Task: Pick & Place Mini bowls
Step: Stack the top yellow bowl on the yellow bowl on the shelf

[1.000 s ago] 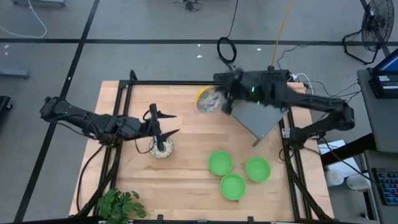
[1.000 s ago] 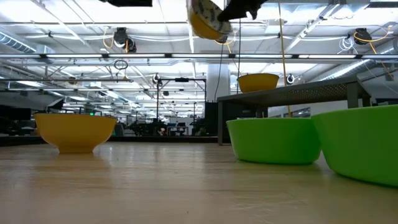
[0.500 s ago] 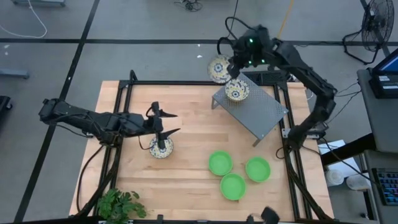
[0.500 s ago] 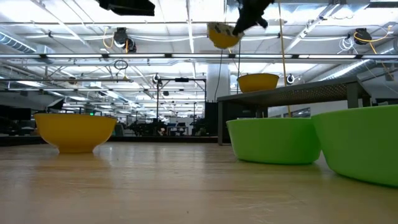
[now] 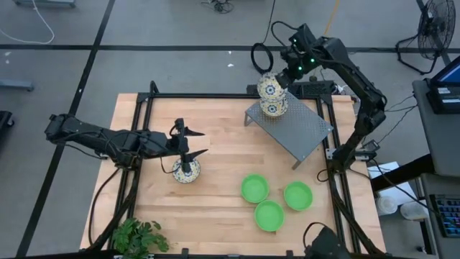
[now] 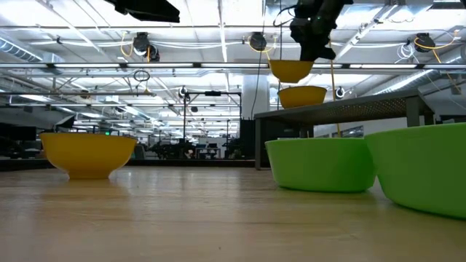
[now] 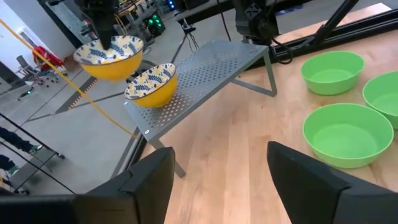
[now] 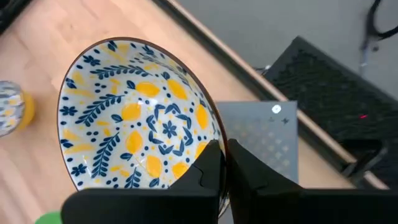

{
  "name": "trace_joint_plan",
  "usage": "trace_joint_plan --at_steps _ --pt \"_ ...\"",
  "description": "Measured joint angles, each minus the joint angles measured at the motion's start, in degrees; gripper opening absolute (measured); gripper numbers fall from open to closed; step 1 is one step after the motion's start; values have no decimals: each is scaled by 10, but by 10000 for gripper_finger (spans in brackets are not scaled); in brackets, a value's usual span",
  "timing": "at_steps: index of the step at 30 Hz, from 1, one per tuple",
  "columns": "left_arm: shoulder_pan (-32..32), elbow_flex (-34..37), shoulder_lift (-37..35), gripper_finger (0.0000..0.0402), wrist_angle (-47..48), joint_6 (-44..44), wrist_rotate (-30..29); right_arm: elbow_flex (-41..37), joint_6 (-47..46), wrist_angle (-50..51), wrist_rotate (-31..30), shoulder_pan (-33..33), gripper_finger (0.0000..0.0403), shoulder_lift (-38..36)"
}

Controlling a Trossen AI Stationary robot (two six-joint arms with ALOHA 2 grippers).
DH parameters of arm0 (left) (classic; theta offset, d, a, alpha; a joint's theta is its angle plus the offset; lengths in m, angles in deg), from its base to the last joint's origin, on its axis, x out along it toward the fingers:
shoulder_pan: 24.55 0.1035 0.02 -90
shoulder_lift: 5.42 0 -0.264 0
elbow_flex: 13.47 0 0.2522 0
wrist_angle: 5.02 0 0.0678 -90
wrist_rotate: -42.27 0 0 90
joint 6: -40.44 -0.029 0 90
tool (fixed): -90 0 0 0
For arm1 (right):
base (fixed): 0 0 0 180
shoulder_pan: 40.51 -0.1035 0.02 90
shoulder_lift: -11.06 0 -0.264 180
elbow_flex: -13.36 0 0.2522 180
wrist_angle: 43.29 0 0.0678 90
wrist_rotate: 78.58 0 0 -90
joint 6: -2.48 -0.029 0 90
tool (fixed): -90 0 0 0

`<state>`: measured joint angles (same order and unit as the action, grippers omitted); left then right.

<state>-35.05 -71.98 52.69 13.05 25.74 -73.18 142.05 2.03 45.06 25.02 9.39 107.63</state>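
Yellow-sided, with the blue-and-yellow floral inside, the small round bowl (image 5: 268, 88) I am carrying has swung back in and is now hanging just above its twin (image 5: 274, 107) on the grey perforated metal rack (image 5: 302, 133), its rim pinched in my right gripper (image 8: 222, 163). I am judging this as lined up for stacking. My left gripper (image 5: 188, 144) is waiting spread open over the third patterned bowl (image 5: 186, 172); three plain green bowls (image 5: 254, 188) are sitting untouched.
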Motion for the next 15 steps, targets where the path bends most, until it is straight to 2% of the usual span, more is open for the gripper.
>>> trace_joint_plan --at_steps 15 --pt "0 0 0 249 0 2 0 -8 16 58 2 2 0 1"
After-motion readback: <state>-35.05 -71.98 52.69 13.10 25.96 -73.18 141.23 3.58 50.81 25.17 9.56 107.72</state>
